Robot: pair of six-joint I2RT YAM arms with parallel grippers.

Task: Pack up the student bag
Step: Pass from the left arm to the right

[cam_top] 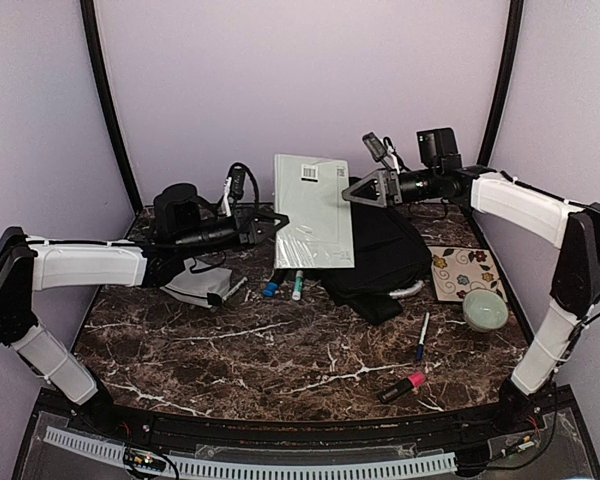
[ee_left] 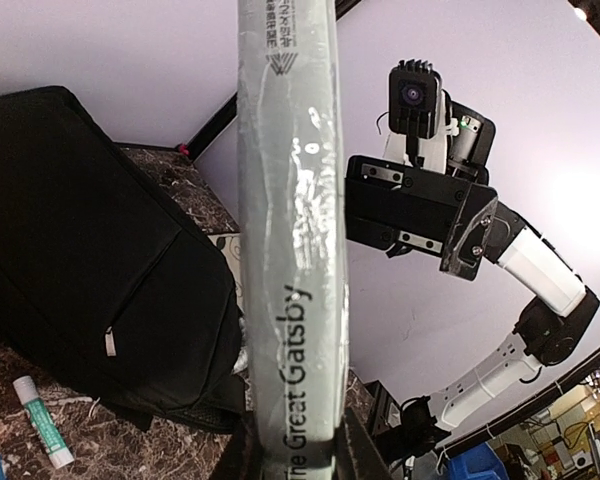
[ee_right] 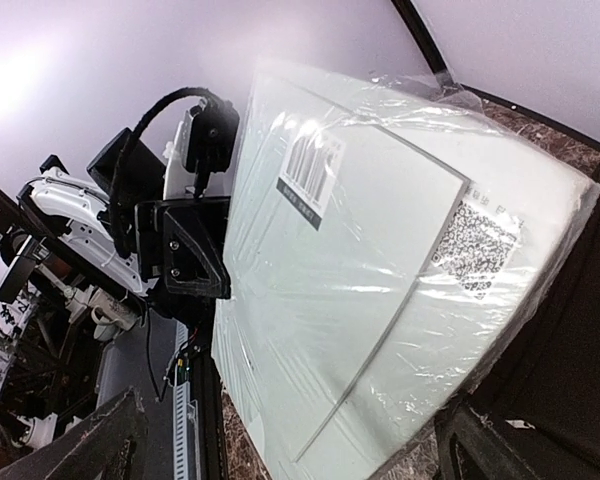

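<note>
Your left claw [cam_top: 275, 226] clamps the wrapped book [cam_top: 313, 210] upright just left of the student bag [cam_top: 380, 262], which lies on the table [cam_top: 230, 350]; your right claw [cam_top: 350, 193] hangs spread open above it.

**Robot laboratory test cell**

A marble-patterned table [cam_top: 230, 350] stands inside plain lavender screens [cam_top: 300, 80] framed by black poles [cam_top: 105, 100]. Left arm [cam_top: 85, 265] and right arm [cam_top: 520, 205] are bolted at its near edge behind a slotted cable duct [cam_top: 280, 466]. Workroom clutter [ee_left: 570, 420] shows beyond.
</note>
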